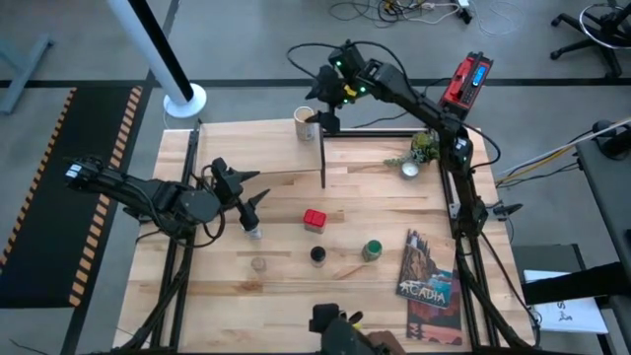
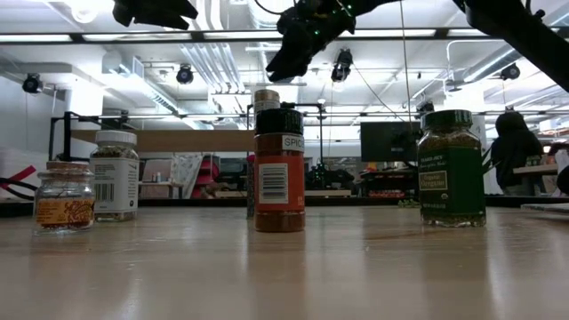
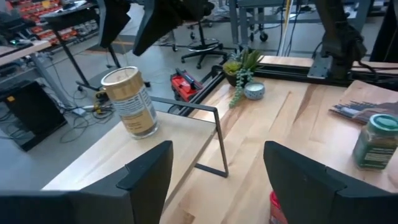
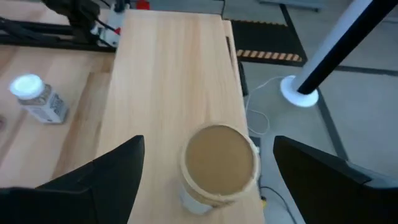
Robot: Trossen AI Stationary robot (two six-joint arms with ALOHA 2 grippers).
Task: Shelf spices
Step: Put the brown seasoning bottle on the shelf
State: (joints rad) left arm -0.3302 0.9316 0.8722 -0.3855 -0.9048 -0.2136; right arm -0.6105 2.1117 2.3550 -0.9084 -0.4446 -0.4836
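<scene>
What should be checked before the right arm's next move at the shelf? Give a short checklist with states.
1. Right gripper fingers apart: ok, open on either side of the tan canister.
2. Canister upright on the shelf: ok.
3. Canister clear of the shelf edge: cannot tell; it stands near the far end.
4. Left gripper out of the way: ok, open, beside the white-capped jar.
5. Other spices shelved: not ok; red tin, dark-capped jar and green-lidded jar remain on the table.

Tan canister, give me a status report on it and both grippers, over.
Right gripper open above tan canister on shelf. Left gripper open, near white-capped jar. Five spices on the tabletop.
</scene>
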